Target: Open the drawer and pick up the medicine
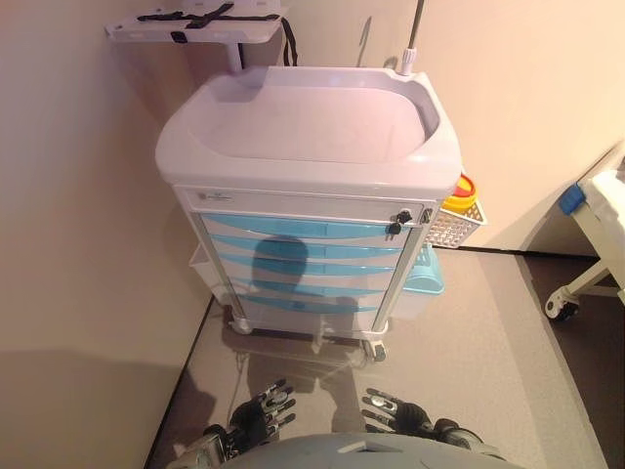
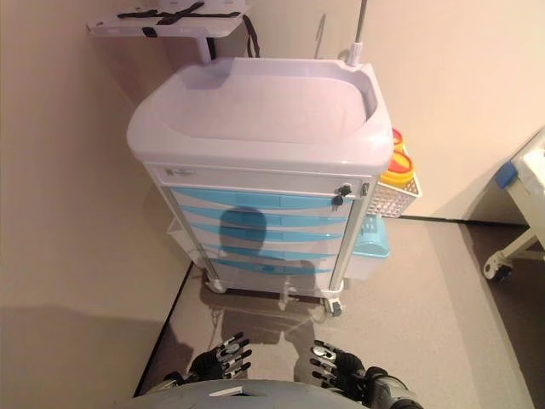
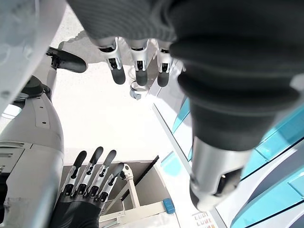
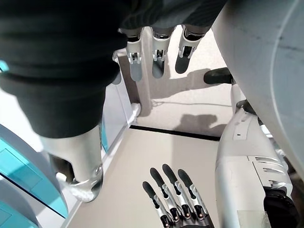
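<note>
Blue drawers [image 1: 303, 256] sit shut in the cart [image 1: 312, 147] ahead; medicine is hidden, presumably inside. Your left hand [image 1: 262, 410] and right hand [image 1: 395, 410] hang low, fingers straight, empty. Expect smooth sliding; hook the top drawer's front edge.

a grey carpeted floor [image 1: 469, 332] carries a white medical cart with light blue drawer fronts [image 1: 312, 249], which stands on castors at the floor's far left corner, close to the beige walls. the cart's white moulded tray top [image 1: 312, 132] lies bare. at the floor's right edge, the white frame and castor of a bed [image 1: 586, 283] rest on the carpet.
</note>
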Tool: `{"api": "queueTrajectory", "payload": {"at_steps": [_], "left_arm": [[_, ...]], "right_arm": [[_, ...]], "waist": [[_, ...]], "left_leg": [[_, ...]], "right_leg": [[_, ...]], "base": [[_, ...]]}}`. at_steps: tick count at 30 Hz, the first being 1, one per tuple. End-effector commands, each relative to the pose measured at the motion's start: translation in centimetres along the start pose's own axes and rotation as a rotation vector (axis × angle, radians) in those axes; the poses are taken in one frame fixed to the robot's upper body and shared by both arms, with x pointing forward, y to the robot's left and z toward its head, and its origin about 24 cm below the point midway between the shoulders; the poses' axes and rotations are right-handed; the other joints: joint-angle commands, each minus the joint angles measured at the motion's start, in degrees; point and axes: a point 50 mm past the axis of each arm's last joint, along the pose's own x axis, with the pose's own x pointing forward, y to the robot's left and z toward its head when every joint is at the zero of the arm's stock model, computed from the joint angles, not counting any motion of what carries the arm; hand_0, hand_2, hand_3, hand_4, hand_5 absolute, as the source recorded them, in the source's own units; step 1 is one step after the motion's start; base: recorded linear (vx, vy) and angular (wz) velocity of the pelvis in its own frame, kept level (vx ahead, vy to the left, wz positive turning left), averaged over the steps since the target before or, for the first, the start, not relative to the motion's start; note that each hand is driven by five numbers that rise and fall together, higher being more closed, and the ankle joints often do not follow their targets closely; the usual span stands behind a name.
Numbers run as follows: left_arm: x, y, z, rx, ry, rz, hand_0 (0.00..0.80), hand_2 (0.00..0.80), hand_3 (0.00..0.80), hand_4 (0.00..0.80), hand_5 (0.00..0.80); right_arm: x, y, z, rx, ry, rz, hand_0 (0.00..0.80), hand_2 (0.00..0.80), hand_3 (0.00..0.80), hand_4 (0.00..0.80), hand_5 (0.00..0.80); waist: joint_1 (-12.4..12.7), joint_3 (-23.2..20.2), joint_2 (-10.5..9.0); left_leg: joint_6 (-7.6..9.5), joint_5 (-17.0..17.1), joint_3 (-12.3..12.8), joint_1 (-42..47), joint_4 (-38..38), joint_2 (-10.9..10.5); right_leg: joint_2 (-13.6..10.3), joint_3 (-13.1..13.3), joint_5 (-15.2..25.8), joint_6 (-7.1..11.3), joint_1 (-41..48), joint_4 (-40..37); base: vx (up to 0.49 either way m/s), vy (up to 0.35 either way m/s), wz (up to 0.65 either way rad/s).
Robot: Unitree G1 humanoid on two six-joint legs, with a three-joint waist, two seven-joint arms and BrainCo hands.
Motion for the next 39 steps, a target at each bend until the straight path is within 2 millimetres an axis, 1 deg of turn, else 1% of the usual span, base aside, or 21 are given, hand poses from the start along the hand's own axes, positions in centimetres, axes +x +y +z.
{"api": "queueTrajectory", "payload": {"at_steps": [1, 5, 11, 24, 28, 33, 36, 39], "left_arm": [[1.2, -0.9, 1.3, 0.029, -0.013, -0.031, 0.000, 0.000, 0.000, 0.000, 0.000], [1.3, -1.2, 1.2, 0.008, -0.001, -0.065, 0.000, 0.000, 0.000, 0.000, 0.000], [1.3, -1.0, 0.9, -0.009, 0.011, -0.059, 0.000, 0.000, 0.000, 0.000, 0.000], [1.2, -0.9, 0.9, -0.065, -0.015, -0.044, 0.000, 0.000, 0.000, 0.000, 0.000], [1.1, -0.8, 0.8, -0.114, -0.038, -0.040, 0.000, 0.000, 0.000, 0.000, 0.000], [1.3, -1.1, 1.3, -0.215, -0.086, -0.055, 0.000, 0.000, 0.000, 0.000, 0.000], [1.4, -1.3, 1.7, -0.233, -0.109, -0.078, 0.000, 0.000, 0.000, 0.000, 0.000], [1.5, -1.9, 2.0, -0.252, -0.138, -0.121, 0.000, 0.000, 0.000, 0.000, 0.000]], "right_arm": [[0.6, 0.9, -0.3, 0.012, 0.015, 0.051, 0.000, 0.000, 0.000, 0.000, 0.000], [0.6, 0.9, -0.2, 0.013, 0.014, 0.052, 0.000, 0.000, 0.000, 0.000, 0.000], [0.6, 0.9, -0.2, 0.011, 0.013, 0.053, 0.000, 0.000, 0.000, 0.000, 0.000], [0.6, 0.8, -0.2, 0.015, -0.004, 0.053, 0.000, 0.000, 0.000, 0.000, 0.000], [0.5, 0.8, -0.1, 0.016, -0.025, 0.053, 0.000, 0.000, 0.000, 0.000, 0.000], [0.4, 0.8, 0.9, 0.029, -0.109, 0.065, 0.000, 0.000, 0.000, 0.000, 0.000], [0.4, 1.1, 1.7, 0.046, -0.185, 0.074, 0.000, 0.000, 0.000, 0.000, 0.000], [0.4, 1.5, 2.3, 0.055, -0.252, 0.092, 0.000, 0.000, 0.000, 0.000, 0.000]], "waist": [[0.22, 1.90, -1.65], [0.21, 1.91, -1.63], [0.16, 1.90, -1.61], [0.32, 2.18, -1.69], [0.30, 2.56, -1.73], [0.29, 4.23, -1.84], [0.16, 5.40, -1.90], [-0.07, 6.70, -1.87]], "left_leg": [[3.12, -0.33, -1.70, -1.41, 0.46, -3.38], [3.12, -0.36, -1.69, -1.34, 0.39, -3.42], [3.13, -0.36, -1.63, -1.28, 0.43, -3.40], [3.18, -0.31, -1.79, -1.48, 0.44, -3.50], [3.16, -0.13, -1.83, -1.71, 0.44, -3.35], [3.25, 0.10, -2.10, -2.89, 0.96, -3.03], [3.42, 0.07, -2.37, -3.64, 1.63, -2.77], [3.75, -0.62, -2.73, -5.20, 3.96, -2.78]], "right_leg": [[-1.95, -1.63, -2.55, 2.32, 3.00, 3.27], [-1.96, -1.62, -2.55, 2.26, 3.09, 3.19], [-2.01, -1.60, -2.58, 2.29, 3.12, 3.28], [-2.14, -1.71, -2.53, 2.32, 3.00, 3.38], [-2.17, -1.67, -2.47, 2.34, 2.73, 3.53], [-2.38, -1.34, -2.89, 2.29, 1.26, 5.12], [-2.55, -1.03, -3.39, 2.11, 0.07, 6.73], [-2.67, -0.77, -4.45, 1.74, -1.61, 9.40]], "base": [[0.000, 0.000, 0.00], [0.000, 0.000, 0.00], [0.000, 0.000, 0.00], [0.000, 0.000, 0.00], [0.000, 0.000, 0.00], [0.000, 0.000, 0.00], [0.016, 0.010, 0.04], [0.035, 0.021, 0.05]]}}
